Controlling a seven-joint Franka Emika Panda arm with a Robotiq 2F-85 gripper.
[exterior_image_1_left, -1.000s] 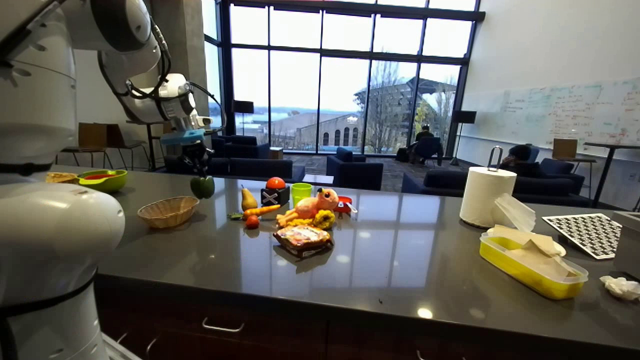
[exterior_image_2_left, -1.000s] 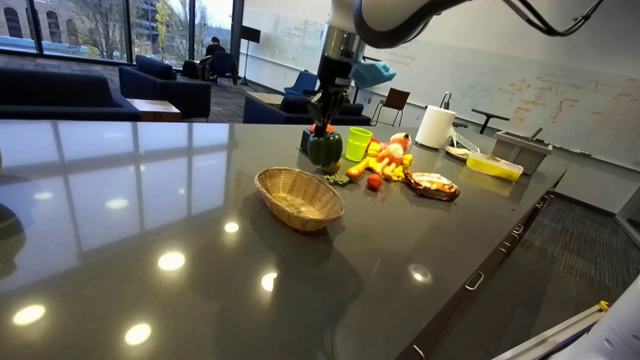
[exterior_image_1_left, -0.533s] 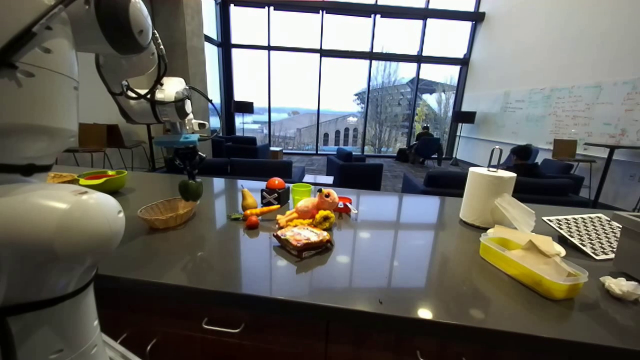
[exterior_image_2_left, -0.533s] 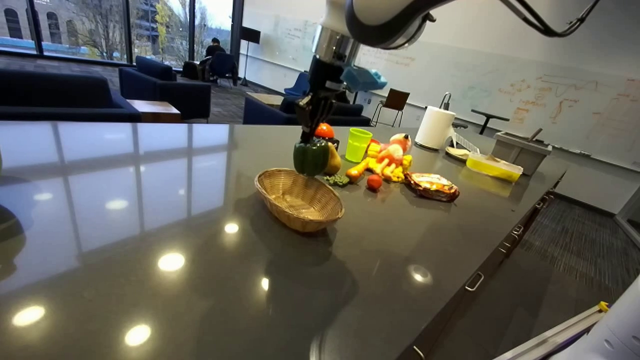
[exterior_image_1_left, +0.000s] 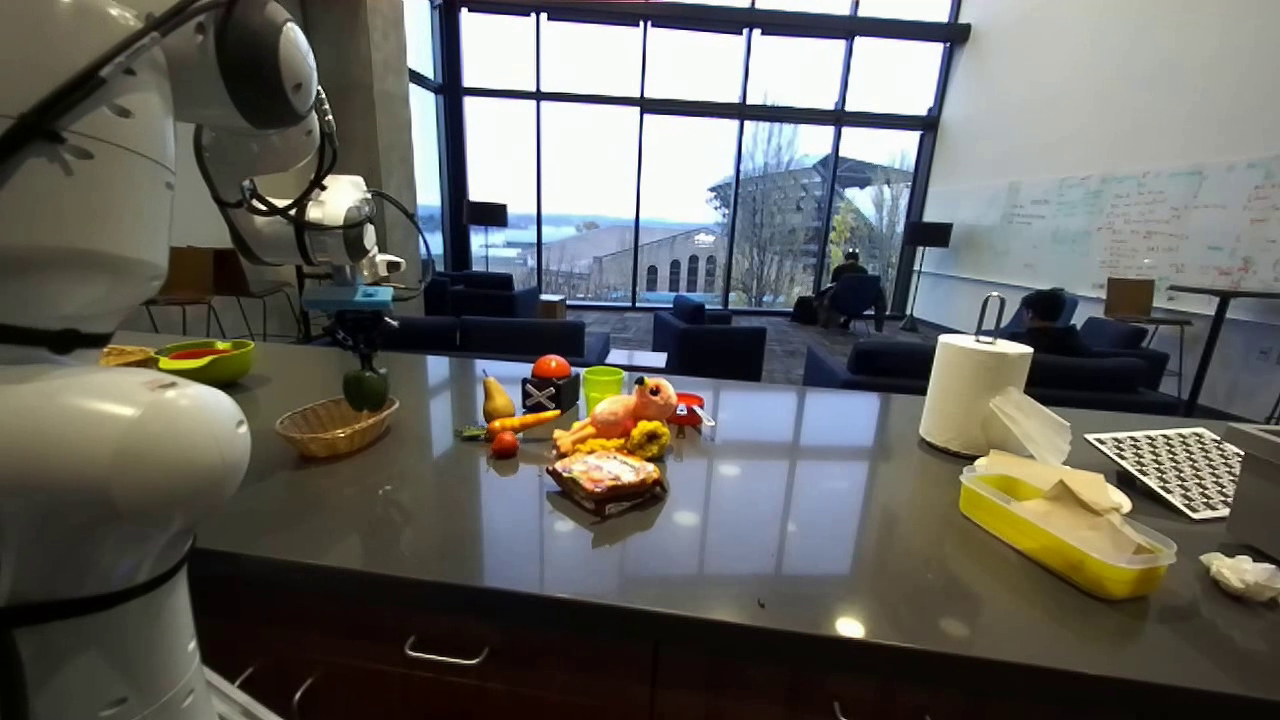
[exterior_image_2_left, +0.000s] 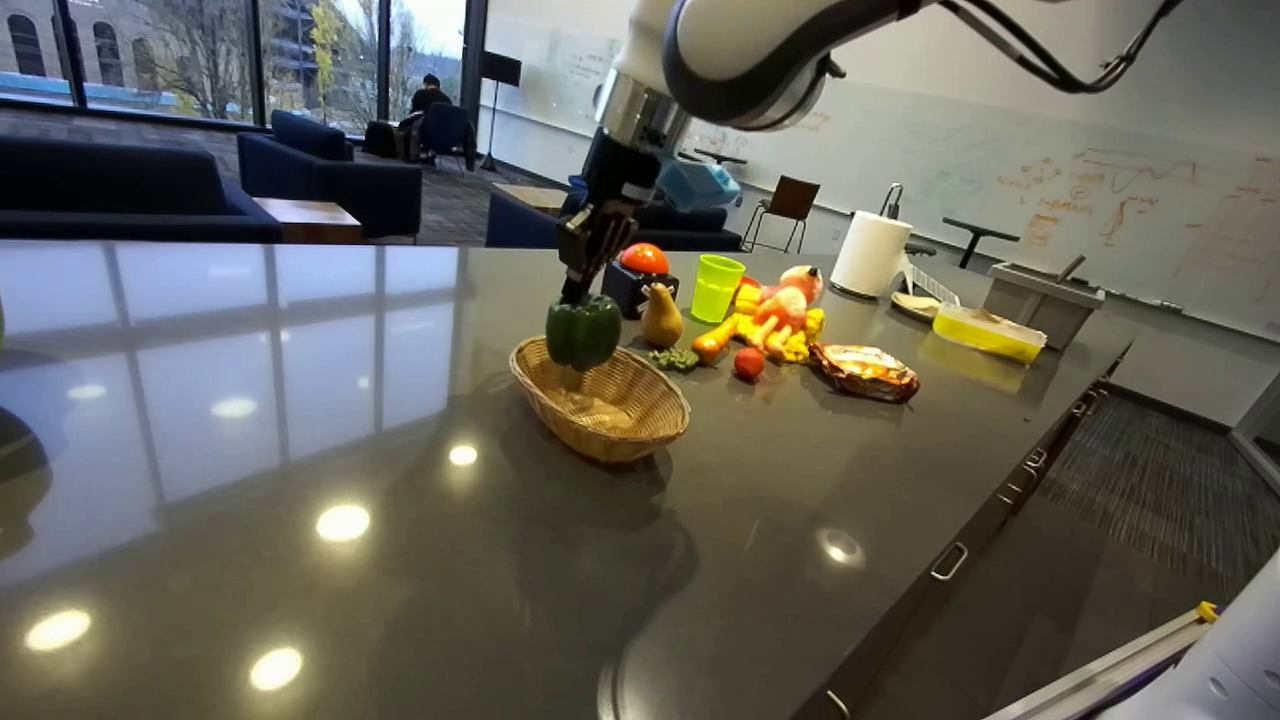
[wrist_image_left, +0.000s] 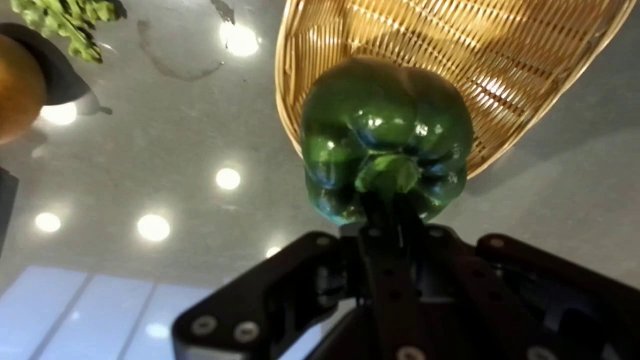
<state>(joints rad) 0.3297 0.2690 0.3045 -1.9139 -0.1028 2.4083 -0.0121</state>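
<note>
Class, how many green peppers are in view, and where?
1: the green pepper, held by its stem in the hand, over one end of the wicker basket. No others show.

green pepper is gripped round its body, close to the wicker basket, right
The grip is wrong: the wrist view shows the gripper pinching the green pepper by its stem, not round its body. The rest is right: it is close to the wicker basket.
</note>
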